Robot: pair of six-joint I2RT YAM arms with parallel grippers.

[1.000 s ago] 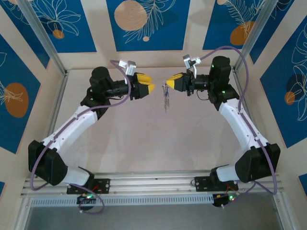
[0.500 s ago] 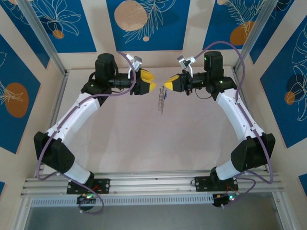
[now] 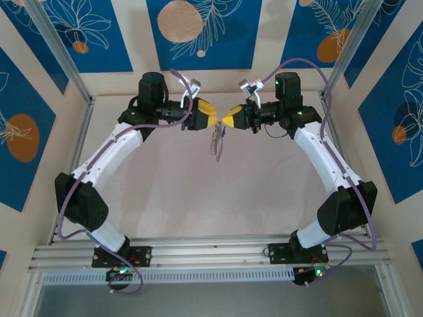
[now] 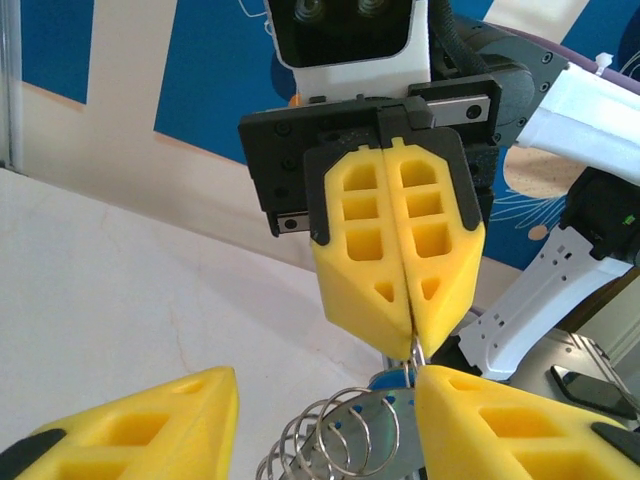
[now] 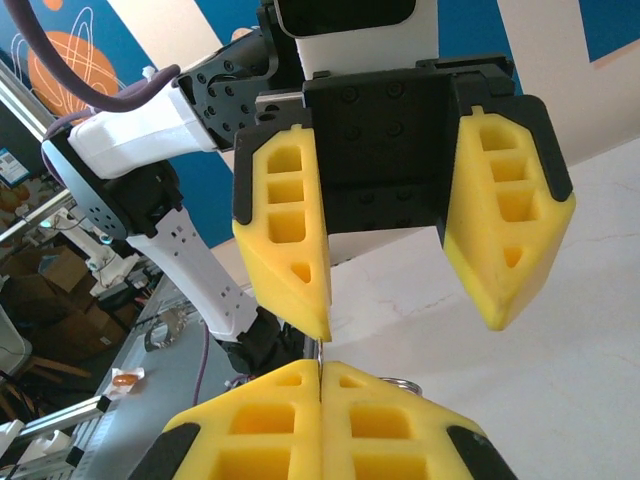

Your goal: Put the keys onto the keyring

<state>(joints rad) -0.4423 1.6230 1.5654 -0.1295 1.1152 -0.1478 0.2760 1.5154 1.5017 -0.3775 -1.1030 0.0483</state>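
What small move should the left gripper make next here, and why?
Probably close the left gripper gently on the keyring, at its wire coils. Its jaws stand apart, and the coils and the blue-headed key hang between its fingers. The right gripper, shut, pinches what looks like the keyring's top wire, so a second hold should steady it.

top view looks down from behind; wrist views, close, face across the keyring (image 4: pixel 330 445)
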